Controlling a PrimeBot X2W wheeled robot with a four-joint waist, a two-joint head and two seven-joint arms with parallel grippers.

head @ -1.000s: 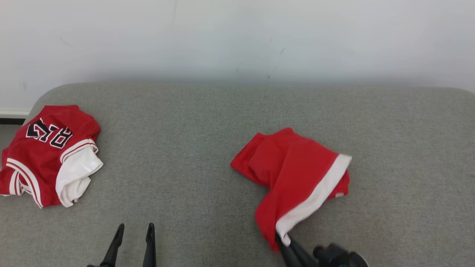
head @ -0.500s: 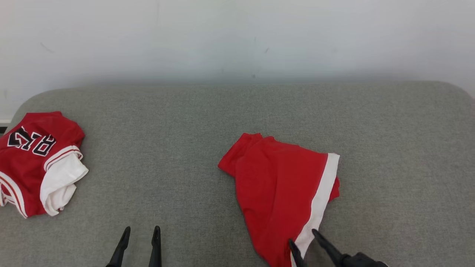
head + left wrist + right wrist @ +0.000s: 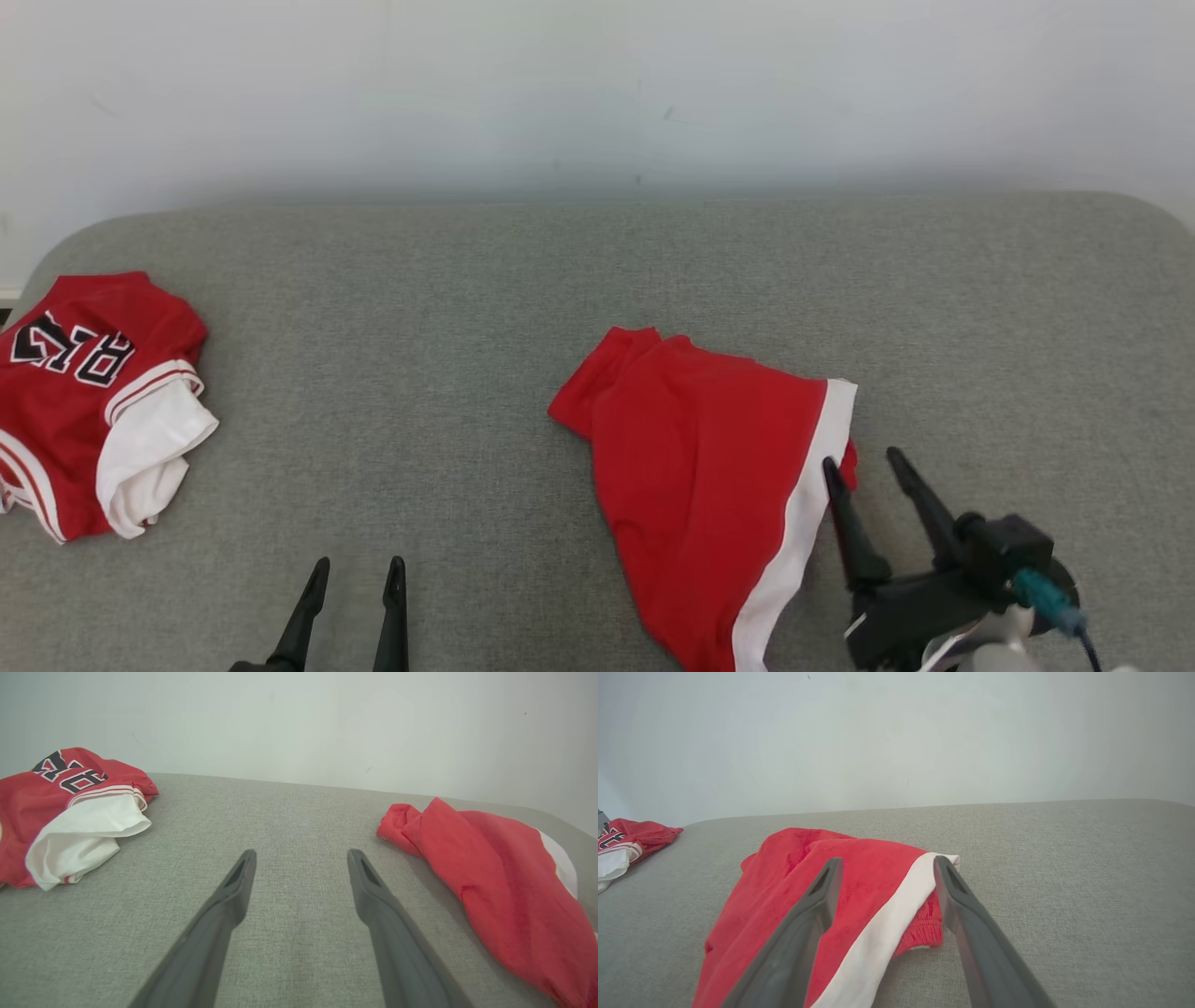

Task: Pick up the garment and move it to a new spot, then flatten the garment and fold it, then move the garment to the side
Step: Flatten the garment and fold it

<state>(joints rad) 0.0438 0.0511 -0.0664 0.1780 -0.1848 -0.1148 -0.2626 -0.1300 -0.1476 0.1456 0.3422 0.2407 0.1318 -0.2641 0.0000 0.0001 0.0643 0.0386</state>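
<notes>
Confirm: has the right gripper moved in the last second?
Yes. The right gripper has let go of the near corner of the red garment and moved forward along its white stripe, now open beside its far right corner.

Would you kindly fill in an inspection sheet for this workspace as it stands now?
Surface: grey fabric cushion with rounded corners, no stains seen.
Job's things: red shorts with a white side stripe, rumpled and unfolded, right of centre.
Clutter: red and white jersey, bundled at the left edge.
Tools: left tool open and empty, over bare cushion. Right tool open and empty, at the shorts' striped edge; contact unclear.
Cables: dark cable with a teal plug at the right wrist, apart from the shorts.
Surroundings: plain pale wall behind the cushion.
</notes>
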